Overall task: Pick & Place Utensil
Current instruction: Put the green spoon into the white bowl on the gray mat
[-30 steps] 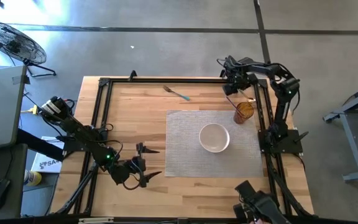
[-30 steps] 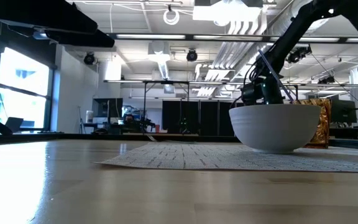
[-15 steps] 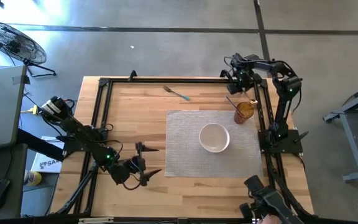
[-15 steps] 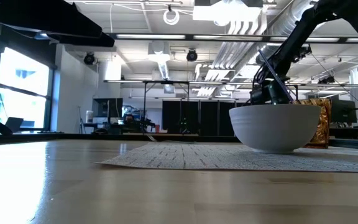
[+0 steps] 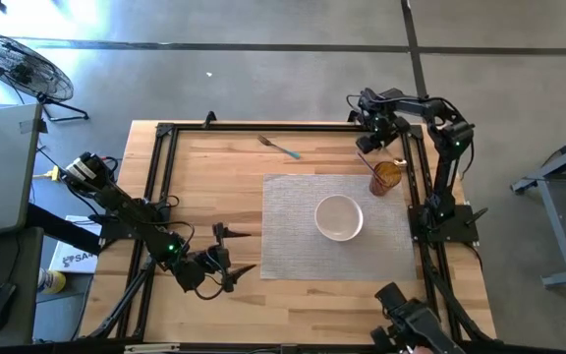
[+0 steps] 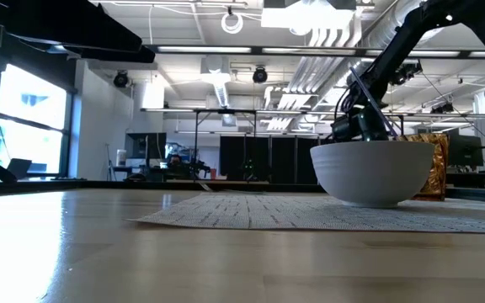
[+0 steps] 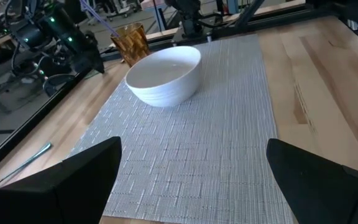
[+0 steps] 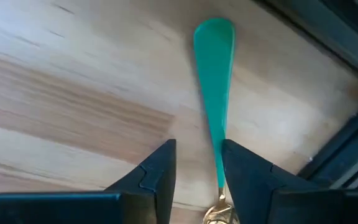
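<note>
- Hovering at the far right corner of the table (image 5: pixel 204 177), my right gripper (image 5: pixel 371 138) sits just beside the amber glass (image 5: pixel 386 176). It has slid a touch back toward the table's middle since half a second ago, after first shifting slightly outward.
- Between my right fingers (image 8: pixel 151 180) runs the green handle of the utensil (image 8: pixel 214 74), lying on the wood. The handle lies against one finger, and bare wood shows on its other side. I cannot tell whether I truly clamp it.
- From above, a straw shows as a thin slanted line from beside my right gripper down into the glass. From table height the straw slants up above the bowl's rim, leaning much as it did a second ago.
- My left gripper (image 5: pixel 252 255) waits at the near left of the table, at the edge of the grey mat (image 5: pixel 293 226). Its fingers are spread wide with nothing between them, exactly as in the earlier pictures.
- The white bowl (image 5: pixel 339 217) has not moved on the mat, and the glass stands where it stood, at the mat's far right corner.
- Another utensil (image 5: pixel 279 147) lies flat on the bare wood near the far edge, well apart from both my grippers and unchanged.
- On writing: a pale box (image 5: pixel 72 258) beside the table's left side bears dark letters that begin "SA". My left arm hides the rest.
</note>
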{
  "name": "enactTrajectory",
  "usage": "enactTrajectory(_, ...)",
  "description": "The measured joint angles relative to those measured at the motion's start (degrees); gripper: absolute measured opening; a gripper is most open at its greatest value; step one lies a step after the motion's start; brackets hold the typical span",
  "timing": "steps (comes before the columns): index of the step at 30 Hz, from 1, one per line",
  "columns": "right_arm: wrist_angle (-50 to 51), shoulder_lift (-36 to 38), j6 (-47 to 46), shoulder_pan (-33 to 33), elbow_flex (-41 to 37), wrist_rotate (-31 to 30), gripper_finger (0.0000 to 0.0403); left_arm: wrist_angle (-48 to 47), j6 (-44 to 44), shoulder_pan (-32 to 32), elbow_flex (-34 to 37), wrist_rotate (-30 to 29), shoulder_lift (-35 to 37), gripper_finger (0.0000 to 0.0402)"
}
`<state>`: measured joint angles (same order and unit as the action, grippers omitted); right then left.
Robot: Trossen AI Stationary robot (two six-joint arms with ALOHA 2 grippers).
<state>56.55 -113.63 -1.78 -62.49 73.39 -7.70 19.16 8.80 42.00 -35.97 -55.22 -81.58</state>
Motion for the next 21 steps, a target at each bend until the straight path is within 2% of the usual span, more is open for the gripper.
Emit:
enactTrajectory(11,1.2,2.9,1.2,-0.1,-0.5,-3.8,0.0124,0.0,0.0,0.0,0.0,0.4,0.0,0.0396)
enactTrajectory(21,-3.8,2.8,3.4,-2.1,-4.5,-1.9,0.0123,-0.1,0.0,0.0,0.0,0.7,0.0,0.0396)
